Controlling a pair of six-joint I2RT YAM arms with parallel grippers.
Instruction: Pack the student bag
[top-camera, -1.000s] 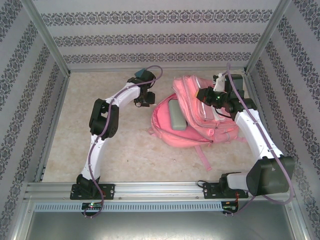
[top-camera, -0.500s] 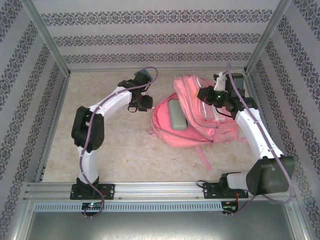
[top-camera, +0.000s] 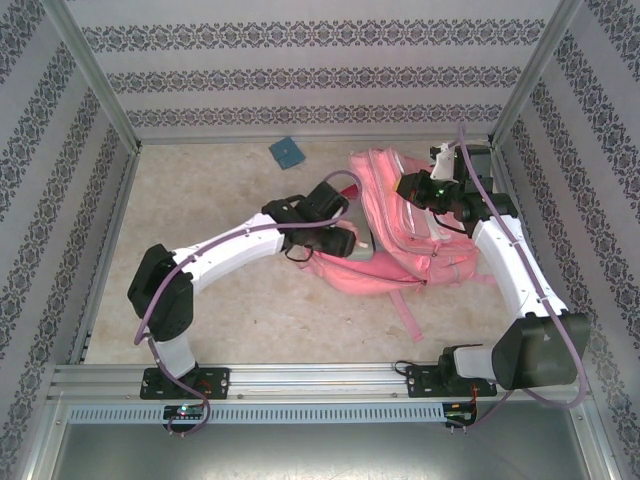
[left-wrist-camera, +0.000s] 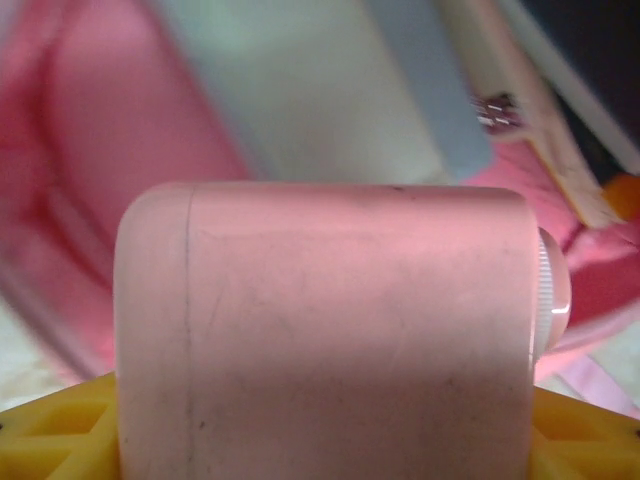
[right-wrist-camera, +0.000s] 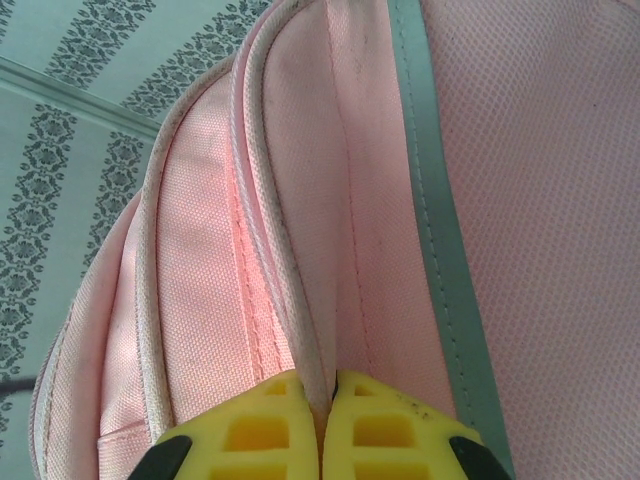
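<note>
Our right jaws pinch shut on a seam of the student bag (right-wrist-camera: 520, 200), whose mouth seemingly lies just beyond our left jaws, which hold a pink boxy item (left-wrist-camera: 330, 320). If the seam slips free, the mouth may sag shut and the item catch on its rim or drop onto the desk (top-camera: 230, 290)

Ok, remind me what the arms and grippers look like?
Left arm and right arm: white shells, black joint housings, a purple cable along each. Fingers are yellow plastic with moulded pockets. A green light glows at the right wrist.
</note>
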